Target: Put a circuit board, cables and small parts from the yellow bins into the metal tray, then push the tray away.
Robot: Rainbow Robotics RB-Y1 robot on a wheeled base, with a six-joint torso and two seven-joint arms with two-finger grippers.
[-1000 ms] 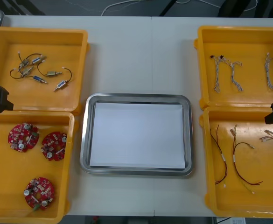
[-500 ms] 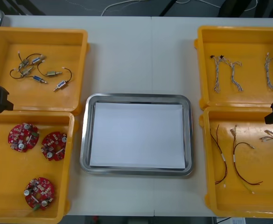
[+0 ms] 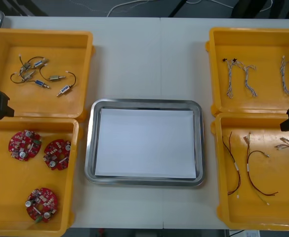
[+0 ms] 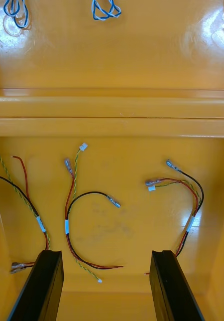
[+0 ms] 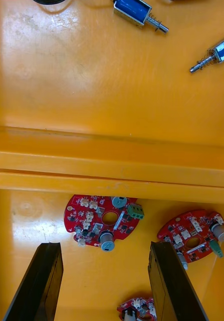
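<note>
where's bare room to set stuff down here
The metal tray, white inside, is bare, as is the table between the far yellow bins. Crowded: circuit boards under the open left gripper, red and yellow cables under the open right gripper.

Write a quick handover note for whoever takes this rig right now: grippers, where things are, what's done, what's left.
Left gripper: open, holding nothing, above the circuit boards in the near left bin.
Right gripper: open, holding nothing, above the red and yellow cables in the near right bin.
Small metal parts: far left bin. Blue and white cables: far right bin.
Tray: between the bins, white inside, nothing in it.
Done: nothing. Left: load a board, cables and parts, then push the tray away.
</note>
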